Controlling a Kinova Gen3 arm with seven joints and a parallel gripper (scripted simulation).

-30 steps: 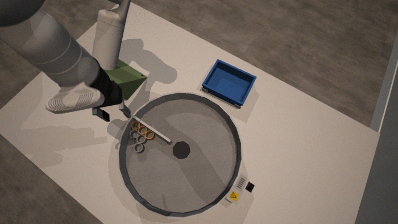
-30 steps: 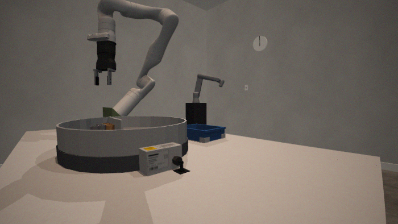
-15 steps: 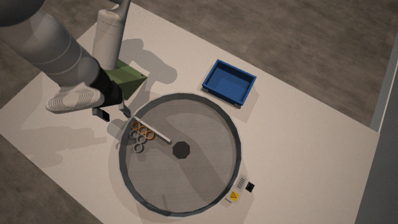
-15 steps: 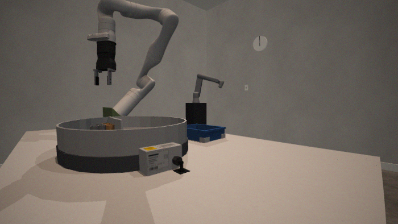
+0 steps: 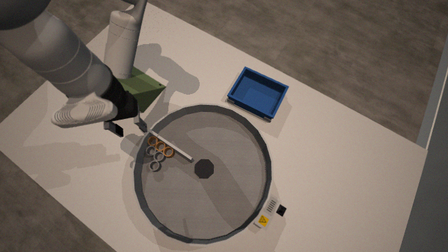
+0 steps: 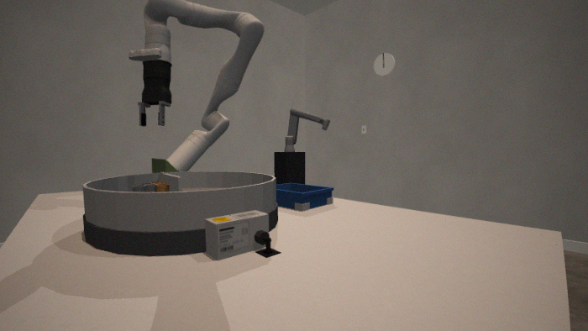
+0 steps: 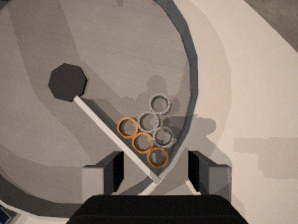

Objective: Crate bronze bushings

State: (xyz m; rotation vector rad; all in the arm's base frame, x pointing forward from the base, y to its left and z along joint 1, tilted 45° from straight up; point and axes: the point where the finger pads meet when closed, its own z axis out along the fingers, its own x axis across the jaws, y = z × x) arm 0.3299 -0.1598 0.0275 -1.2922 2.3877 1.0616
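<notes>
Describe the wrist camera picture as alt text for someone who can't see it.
Three orange-bronze ring-shaped bushings line a straight pale bar inside a round grey-walled turning table, with three grey steel ring-shaped bushings beside them. The open black-padded tool shows at the bottom edge, nothing between its fingers.

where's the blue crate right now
In the top view, the blue crate sits on the table beyond the turning table's upper-right rim; in the exterior view it stands just right of it.
</notes>
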